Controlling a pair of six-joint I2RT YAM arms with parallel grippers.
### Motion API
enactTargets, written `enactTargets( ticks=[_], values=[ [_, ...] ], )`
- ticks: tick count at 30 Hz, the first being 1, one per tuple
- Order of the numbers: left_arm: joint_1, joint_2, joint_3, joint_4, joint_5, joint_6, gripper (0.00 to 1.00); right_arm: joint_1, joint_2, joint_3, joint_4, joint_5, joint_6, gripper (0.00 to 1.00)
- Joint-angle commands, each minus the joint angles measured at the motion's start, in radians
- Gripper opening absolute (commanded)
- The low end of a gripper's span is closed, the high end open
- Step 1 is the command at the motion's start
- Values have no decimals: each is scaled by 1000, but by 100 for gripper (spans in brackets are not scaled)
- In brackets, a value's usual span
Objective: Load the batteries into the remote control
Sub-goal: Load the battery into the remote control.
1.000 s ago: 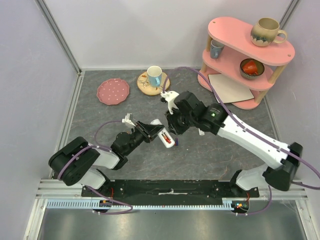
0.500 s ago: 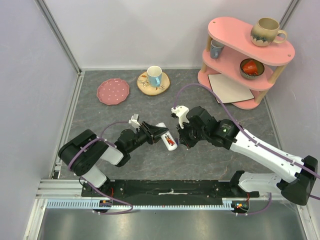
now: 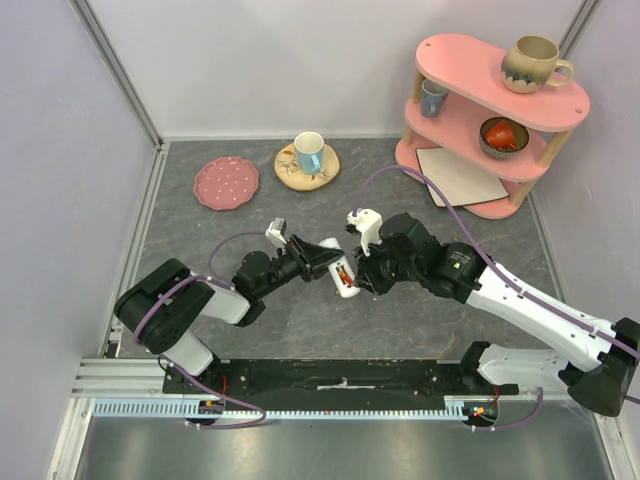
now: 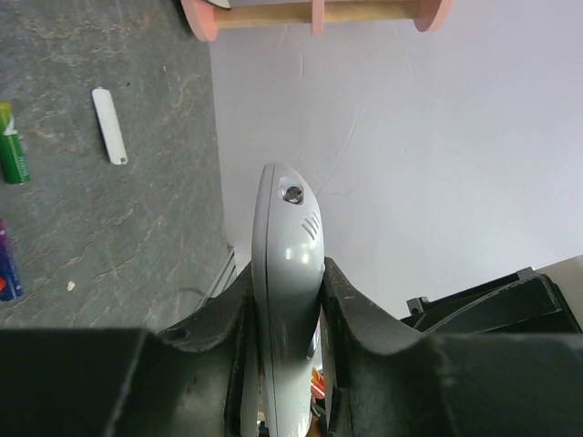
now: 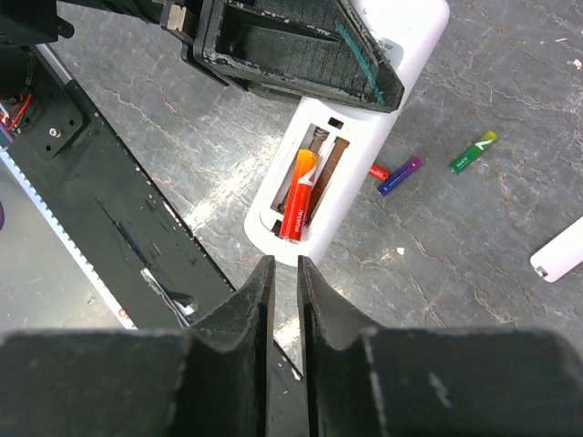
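The white remote control (image 3: 346, 281) is held off the table with my left gripper (image 3: 328, 262) shut on its screen end. The left wrist view shows it edge-on (image 4: 290, 255) between the pads. Its rear recess faces up with one red-orange battery (image 5: 298, 196) lying in it; the slot beside it (image 5: 326, 168) shows bare. My right gripper (image 5: 283, 262) hovers just off the remote's free end (image 5: 273, 238), its jaws a narrow slit apart with nothing between. Loose batteries lie on the table: a red and blue-purple one (image 5: 397, 175) and a green one (image 5: 474, 152).
A small white battery cover (image 5: 560, 250) lies on the grey table beyond the loose batteries. A pink shelf (image 3: 490, 120) with mugs and a bowl stands back right. A pink plate (image 3: 226, 183) and a cup on a coaster (image 3: 309, 152) sit at the back.
My left gripper has carried the remote a little right and up. My right gripper pulled back from over the recess, then came in again at the remote's free end with its jaws slightly parted.
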Motion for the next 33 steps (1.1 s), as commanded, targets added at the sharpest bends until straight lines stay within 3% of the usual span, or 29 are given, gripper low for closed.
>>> enactTargets(
  ticks=[1,12,33],
  values=[
    [3,-36,41,375,37,28,2,-1,-1,16,35,-10,0,20],
    [3,-57,38,375,46,28,2,0,25,23,50,-30,3,13],
    [2,-63,36,375,60,25,2,10,89,43,84,-58,3,12]
  ],
)
